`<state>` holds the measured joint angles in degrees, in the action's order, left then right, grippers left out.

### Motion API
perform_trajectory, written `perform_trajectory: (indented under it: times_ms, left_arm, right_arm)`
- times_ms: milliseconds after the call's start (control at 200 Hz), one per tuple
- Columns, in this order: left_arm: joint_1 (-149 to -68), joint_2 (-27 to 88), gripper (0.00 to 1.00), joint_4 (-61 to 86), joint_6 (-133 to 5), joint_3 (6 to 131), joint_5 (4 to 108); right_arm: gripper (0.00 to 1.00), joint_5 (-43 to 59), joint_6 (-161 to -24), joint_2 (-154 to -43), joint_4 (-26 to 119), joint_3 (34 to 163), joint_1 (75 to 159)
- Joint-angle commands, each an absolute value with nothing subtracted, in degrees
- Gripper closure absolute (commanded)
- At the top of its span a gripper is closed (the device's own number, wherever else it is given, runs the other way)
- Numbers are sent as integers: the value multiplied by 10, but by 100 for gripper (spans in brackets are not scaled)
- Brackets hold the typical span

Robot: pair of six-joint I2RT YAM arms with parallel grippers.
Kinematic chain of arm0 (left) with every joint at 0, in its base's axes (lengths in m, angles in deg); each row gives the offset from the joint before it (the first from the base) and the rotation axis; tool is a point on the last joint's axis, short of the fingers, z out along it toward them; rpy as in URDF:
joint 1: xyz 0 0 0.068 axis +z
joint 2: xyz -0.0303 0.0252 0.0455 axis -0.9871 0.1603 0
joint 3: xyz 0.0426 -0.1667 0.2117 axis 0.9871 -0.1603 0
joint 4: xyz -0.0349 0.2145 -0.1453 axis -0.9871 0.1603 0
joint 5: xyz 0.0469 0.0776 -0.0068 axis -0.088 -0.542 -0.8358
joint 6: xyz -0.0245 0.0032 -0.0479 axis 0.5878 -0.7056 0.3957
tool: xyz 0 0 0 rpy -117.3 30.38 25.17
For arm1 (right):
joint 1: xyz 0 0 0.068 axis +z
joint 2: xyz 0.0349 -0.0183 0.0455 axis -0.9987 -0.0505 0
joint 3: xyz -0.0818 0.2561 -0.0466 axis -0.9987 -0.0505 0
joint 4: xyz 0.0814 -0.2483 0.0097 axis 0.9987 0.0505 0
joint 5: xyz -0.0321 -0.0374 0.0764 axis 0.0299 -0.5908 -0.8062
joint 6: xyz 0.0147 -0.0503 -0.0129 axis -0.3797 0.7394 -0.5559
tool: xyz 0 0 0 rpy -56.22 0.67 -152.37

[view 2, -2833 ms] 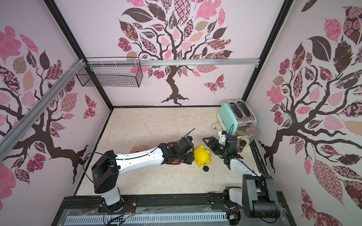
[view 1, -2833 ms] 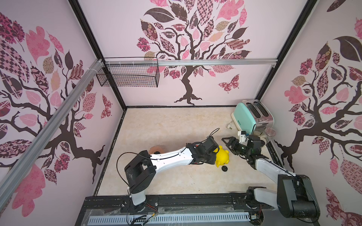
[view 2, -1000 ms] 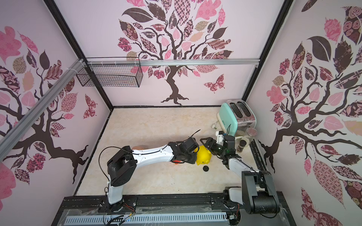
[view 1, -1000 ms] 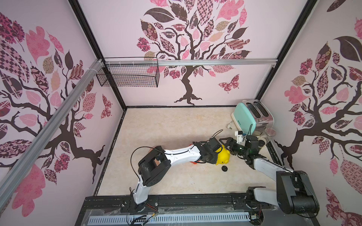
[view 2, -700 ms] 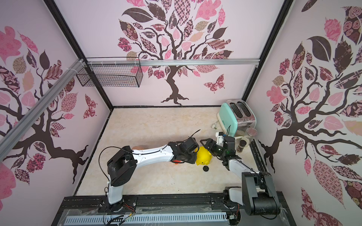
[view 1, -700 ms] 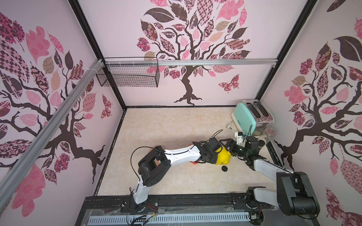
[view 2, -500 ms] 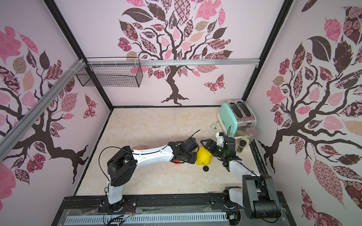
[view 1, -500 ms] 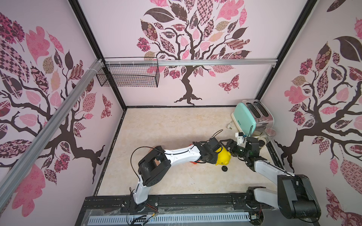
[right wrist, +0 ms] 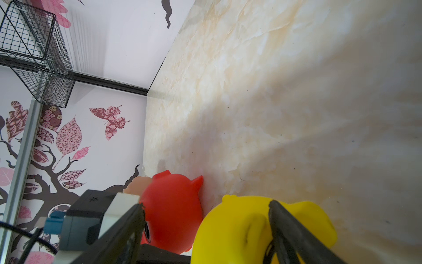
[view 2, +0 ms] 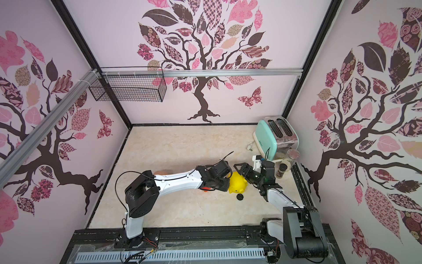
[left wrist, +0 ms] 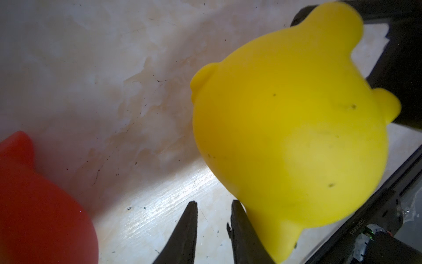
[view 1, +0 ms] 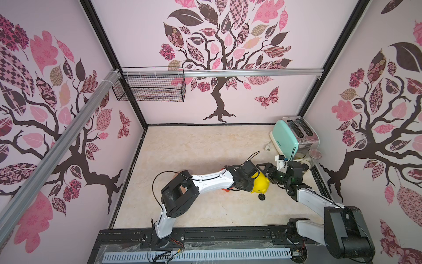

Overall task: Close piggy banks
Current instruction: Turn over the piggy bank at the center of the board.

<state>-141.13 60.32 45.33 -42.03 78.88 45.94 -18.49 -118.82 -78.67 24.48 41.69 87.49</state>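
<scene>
The yellow piggy bank [view 1: 261,184] is lying on the marbled worktop [view 1: 194,148], right of centre in the lower half of both top views. It is glossy and round, and a small black plug [view 1: 262,196] is sitting just below it in the frame.

There the red piggy bank [view 2: 206,188] is showing only as a sliver under the left arm. The peach-pink piggy bank [view 2: 163,172] is peeking out behind that arm, further left. The right wrist view is showing the red bank's whole rounded body and a pointed ear, with the peach one just behind it. The left wrist view is filling with the yellow bank's smooth body, stubby bumps and a few dark specks, plus an edge of the red one.

The left gripper [left wrist: 213,204] is keeping its jaws almost together with nothing between them, one lying right against the yellow bank. The right gripper [right wrist: 205,204] is holding its jaws wide apart. One finger [right wrist: 285,228] is resting on the yellow bank beside a dark hollow, and the other is standing clear of it, so nothing is being clamped.
</scene>
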Motion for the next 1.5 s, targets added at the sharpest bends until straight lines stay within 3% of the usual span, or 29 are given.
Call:
perform_trajectory:
  times_ms: [0, 280, 1075, 1495]
  left_arm:
    - [-1410, 606, 71, 437, -424, 798, 461]
    - [-1409, 592, 71, 443, -430, 795, 459]
    - [-1405, 600, 71, 435, -430, 795, 462]
    - [-1397, 621, 71, 440, -435, 814, 467]
  right_arm:
    - [8, -177, -1186, -779, 282, 414, 885]
    - [1, -152, -1162, -747, 340, 438, 885]
    - [2, -197, -1218, -777, 206, 409, 886]
    - [3, -210, -1216, -749, 229, 421, 887]
